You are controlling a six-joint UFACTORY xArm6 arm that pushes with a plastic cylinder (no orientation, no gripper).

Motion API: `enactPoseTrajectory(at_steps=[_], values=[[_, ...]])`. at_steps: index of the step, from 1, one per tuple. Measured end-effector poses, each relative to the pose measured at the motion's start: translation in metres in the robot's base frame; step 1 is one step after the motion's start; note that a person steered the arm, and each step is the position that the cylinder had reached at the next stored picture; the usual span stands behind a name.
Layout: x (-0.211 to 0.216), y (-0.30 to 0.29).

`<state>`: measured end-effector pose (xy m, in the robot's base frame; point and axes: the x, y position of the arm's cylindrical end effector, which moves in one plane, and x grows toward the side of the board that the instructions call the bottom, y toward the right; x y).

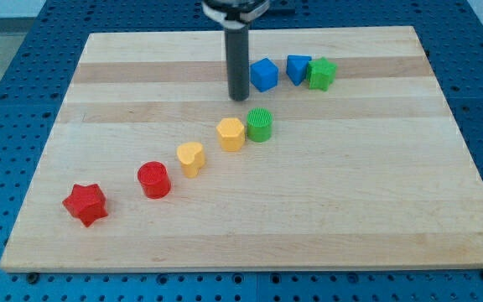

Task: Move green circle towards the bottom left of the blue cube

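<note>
On the wooden desk (376, 210) the green circle (259, 124) sits near the middle, touching or nearly touching the yellow hexagon (231, 133) at its 9 o'clock side. The blue cube (264, 74) lies at 12 o'clock from the green circle, well clear of it, with a blue triangle (298, 68) and a green star-like block (322, 74) lined up at the cube's 3 o'clock. The arm carries no claw, so there is nothing to be wide, narrow or holding; it ends in a rod whose tip (240, 98) rests just at the cube's 8 o'clock and at 11 o'clock from the green circle, apart from both. Judged from this, the approach step is in hand: the tip is not yet behind the circle. The next move calls for swinging round to the circle's 4 or 5 o'clock side, then pushing toward 11 o'clock, taking care not to drag the yellow hexagon along or nudge the cube.
</note>
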<state>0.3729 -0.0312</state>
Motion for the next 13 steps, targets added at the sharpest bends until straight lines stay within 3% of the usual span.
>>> enactPoseTrajectory(at_steps=[1,3,5,6,7,8,9,11,13], values=[[0.044,-0.006],[0.076,0.012],[0.078,0.036],[0.040,0.036],[0.038,0.032],[0.079,0.043],[0.106,0.102],[0.057,0.091],[0.039,0.088]])
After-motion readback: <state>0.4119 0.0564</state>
